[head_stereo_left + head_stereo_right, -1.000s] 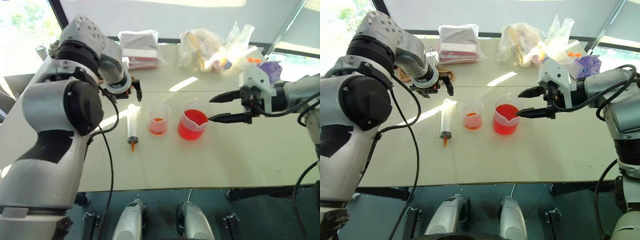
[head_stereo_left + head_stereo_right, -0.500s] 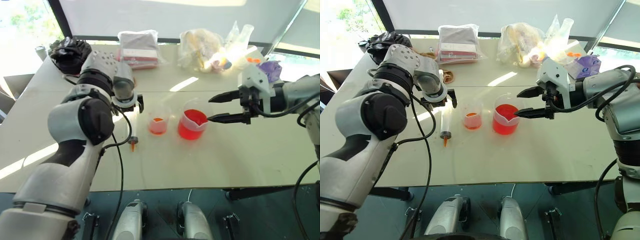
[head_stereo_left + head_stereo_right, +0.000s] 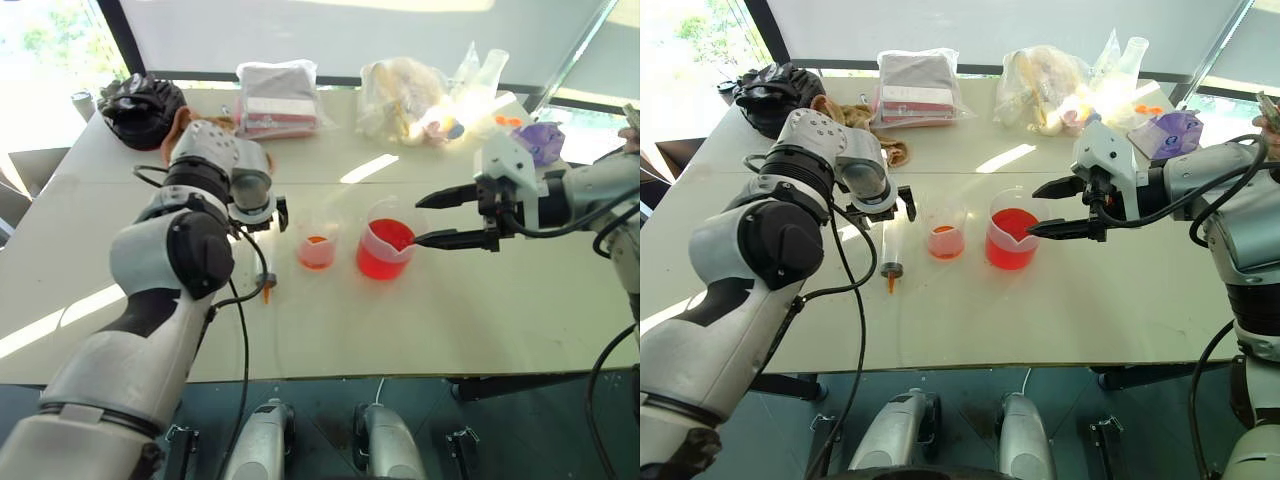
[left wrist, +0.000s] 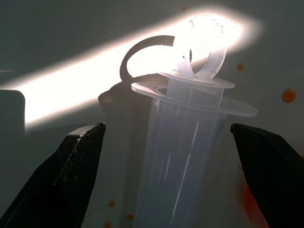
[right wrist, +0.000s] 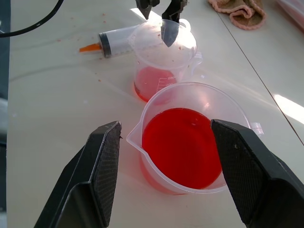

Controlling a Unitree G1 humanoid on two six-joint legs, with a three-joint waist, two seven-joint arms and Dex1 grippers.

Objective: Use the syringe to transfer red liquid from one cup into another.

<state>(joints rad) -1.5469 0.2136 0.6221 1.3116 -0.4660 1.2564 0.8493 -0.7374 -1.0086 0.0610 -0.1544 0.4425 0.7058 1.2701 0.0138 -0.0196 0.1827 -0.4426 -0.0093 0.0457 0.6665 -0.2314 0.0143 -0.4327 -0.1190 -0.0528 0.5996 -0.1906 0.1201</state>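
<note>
The clear syringe (image 3: 891, 243) lies flat on the table (image 3: 1060, 310), orange tip toward me, beside the small cup (image 3: 945, 229). My left gripper (image 4: 171, 180) straddles its plunger end, fingers apart, touching nothing

The syringe (image 4: 183, 142) is clear, glossy plastic; both cups — the spouted beaker (image 5: 183, 137) and the smaller cup (image 5: 164, 61) — are frosted translucent plastic. The worktop (image 3: 1120, 290) looks smooth and matt — the fingers (image 5: 102, 171) matt, finely textured black.
</note>
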